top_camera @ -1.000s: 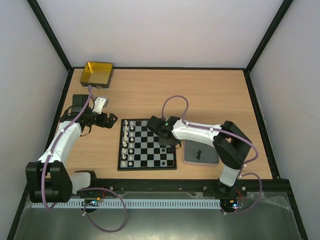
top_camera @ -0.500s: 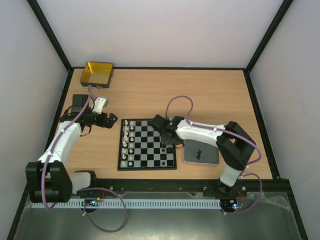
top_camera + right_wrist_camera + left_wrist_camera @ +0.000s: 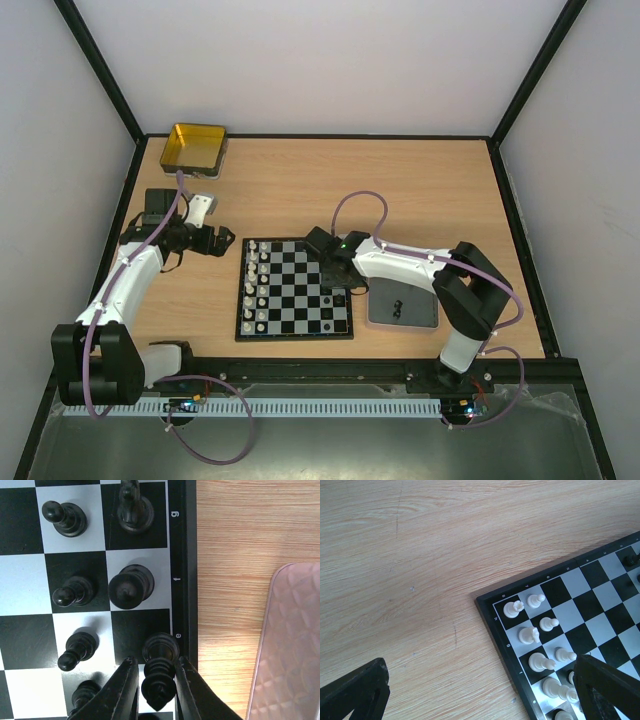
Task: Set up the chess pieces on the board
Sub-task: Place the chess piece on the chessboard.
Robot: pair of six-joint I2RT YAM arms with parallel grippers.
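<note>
The board (image 3: 295,337) lies mid-table with white chess pieces (image 3: 255,285) in its two left columns. My right gripper (image 3: 341,286) is at the board's right edge. In the right wrist view its fingers (image 3: 156,661) are shut on a tall black chess piece (image 3: 159,685), whose base rests on the edge square by the letter e. Other black pieces (image 3: 131,586) stand on nearby squares. My left gripper (image 3: 218,241) is open and empty over bare wood left of the board; white pieces (image 3: 512,609) show at the board's corner in its wrist view.
A grey tray (image 3: 400,308) lies right of the board, close to the right gripper; its edge shows in the right wrist view (image 3: 295,645). A gold tin (image 3: 193,147) sits at the back left.
My right gripper has shifted slightly right, toward the board's right edge, with the black piece. The left arm has not moved.
</note>
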